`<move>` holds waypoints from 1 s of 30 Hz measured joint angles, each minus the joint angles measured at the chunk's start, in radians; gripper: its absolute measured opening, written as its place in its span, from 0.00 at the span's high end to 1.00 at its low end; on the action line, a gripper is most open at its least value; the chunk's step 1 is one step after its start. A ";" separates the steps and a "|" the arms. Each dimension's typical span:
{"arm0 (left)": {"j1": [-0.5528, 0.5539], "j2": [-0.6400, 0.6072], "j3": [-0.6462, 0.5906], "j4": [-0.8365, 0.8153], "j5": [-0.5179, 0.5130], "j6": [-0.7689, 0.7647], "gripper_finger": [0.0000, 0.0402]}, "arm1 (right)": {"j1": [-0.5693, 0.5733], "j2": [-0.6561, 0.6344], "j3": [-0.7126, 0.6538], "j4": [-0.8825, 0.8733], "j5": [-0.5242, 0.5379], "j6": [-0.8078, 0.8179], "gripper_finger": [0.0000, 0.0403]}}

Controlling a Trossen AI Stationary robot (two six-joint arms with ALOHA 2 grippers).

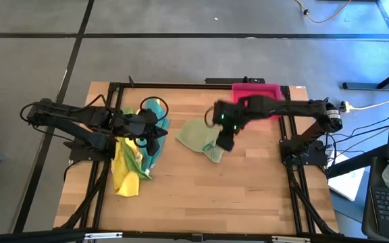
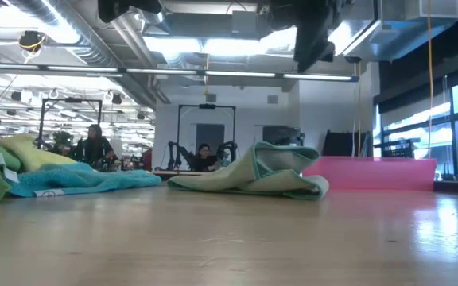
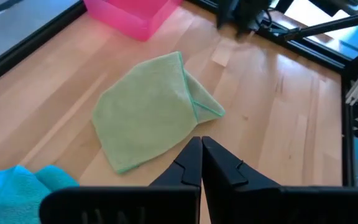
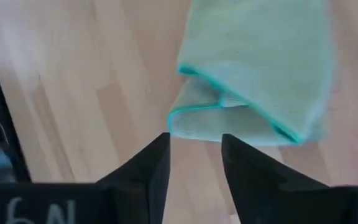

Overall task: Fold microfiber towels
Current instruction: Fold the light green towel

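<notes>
Pale green towel (image 1: 202,139) lying loosely folded near the middle of the table (image 1: 201,196), one layer doubled over another, teal-stitched edges showing at the fold. Rumpled rather than flat in the low view, with a raised hump toward the tray side. Not gripped by anything.

Right hand (image 4: 194,149) moving high above the folded corner of that towel, fingers parted, nothing between them. In the high view, right hand (image 1: 225,140) over the towel's edge nearest the right arm, arm reaching in from the table's right side.

Pink tray (image 1: 256,94) at the far edge of the table, beyond the pale green towel and apart from it, partly under the right arm.

Heap of other towels at the table's left: teal towel (image 1: 155,108) at the far end of the heap, yellow towel (image 1: 125,174) stretching toward the near edge, bright green towel (image 1: 135,156) tucked in between. All bunched, none folded.

Left hand (image 3: 201,163) clenched shut, fingertips pressed together and empty, pointing across the table toward the pale green towel. Held above the heap, by the teal towel, left arm coming in from the table's left side.

Beyond the table in the low view, people (image 2: 94,143) seated far back in the room.
</notes>
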 joint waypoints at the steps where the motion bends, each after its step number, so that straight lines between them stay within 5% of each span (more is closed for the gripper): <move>1: -0.005 0.003 0.000 0.001 -0.008 0.000 1.00 | 0.026 0.002 -0.030 0.040 0.028 -0.021 0.64; 10: -0.037 0.003 0.000 0.001 -0.026 -0.047 1.00 | 0.153 0.027 -0.168 0.403 0.359 -0.539 0.64; 30: -0.129 0.003 0.000 0.000 -0.036 -0.157 1.00 | 0.126 0.278 -0.195 0.446 0.335 -0.778 0.64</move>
